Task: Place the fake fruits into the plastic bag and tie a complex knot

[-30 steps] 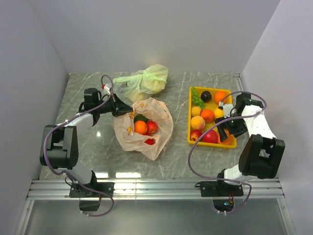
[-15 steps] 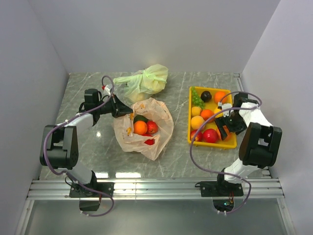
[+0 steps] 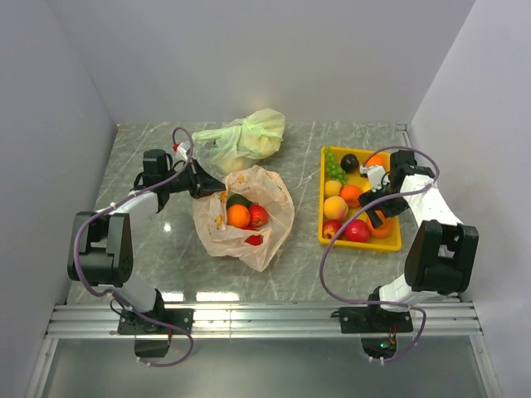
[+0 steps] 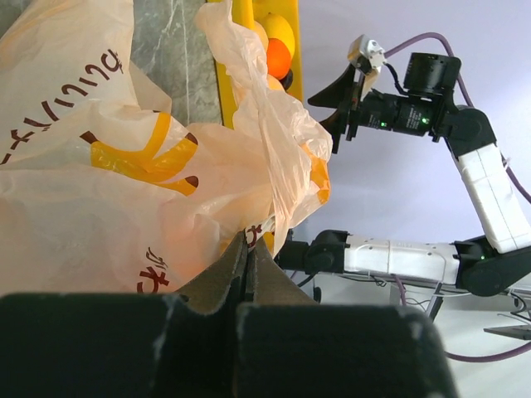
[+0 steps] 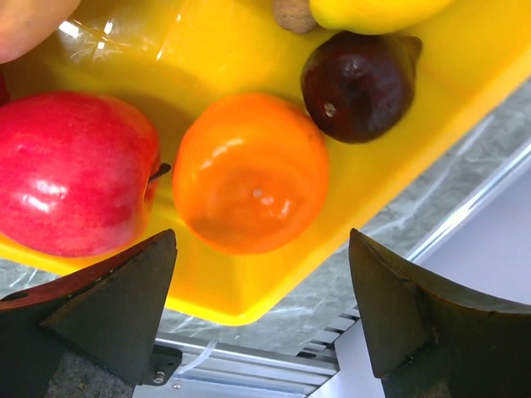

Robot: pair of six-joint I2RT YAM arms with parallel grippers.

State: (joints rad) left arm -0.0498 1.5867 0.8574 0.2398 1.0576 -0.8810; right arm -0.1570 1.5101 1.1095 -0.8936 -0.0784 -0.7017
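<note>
The peach-orange plastic bag [image 3: 249,228] lies open mid-table with an orange [image 3: 239,216], a red apple [image 3: 259,215] and a green piece inside. My left gripper [image 3: 209,184] is shut on the bag's left rim; the left wrist view shows the jaws [image 4: 247,249] pinching the crinkly bag [image 4: 124,166]. The yellow tray [image 3: 365,243] holds several fake fruits. My right gripper [image 3: 377,203] hovers open and empty over the tray's near right part. In the right wrist view, an orange [image 5: 249,172] sits just beyond my open gripper [image 5: 261,311], with a red apple [image 5: 75,172] to its left and a dark fruit [image 5: 358,83] beyond.
A pale yellow-green knotted bag [image 3: 245,137] lies at the back, behind the peach bag. The tray's near corner [image 5: 241,290] and the table's metal front rail show under the right gripper. Walls close in the table on the left, back and right.
My right gripper has moved from the tray's near right edge a little toward the back of the tray. The left gripper and the bag have not moved.
</note>
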